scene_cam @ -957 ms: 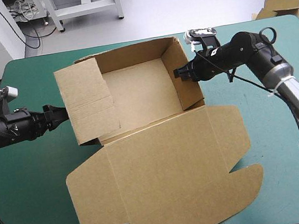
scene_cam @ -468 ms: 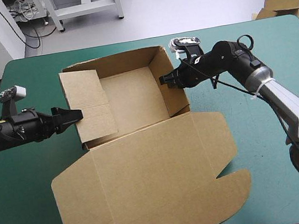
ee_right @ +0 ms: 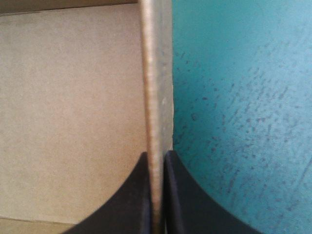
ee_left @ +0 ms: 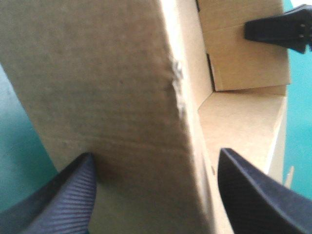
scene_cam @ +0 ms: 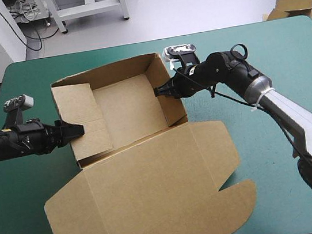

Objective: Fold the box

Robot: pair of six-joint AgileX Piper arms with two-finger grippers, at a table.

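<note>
Cardboard of the left wall hides most of the tray from the left gripper [ee_left: 155,153], whose fingers stand apart astride it. The right gripper [scene_cam: 161,90] pinches the right wall. The box [scene_cam: 125,106] sits mid-table on the teal-green cover [scene_cam: 251,51], its lid [scene_cam: 155,193] flat toward the near edge, long axis left-to-right

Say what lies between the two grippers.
Only the box: the left gripper straddles one side wall, the right gripper pinches the opposite one, its floor between. High view shows it.
</note>
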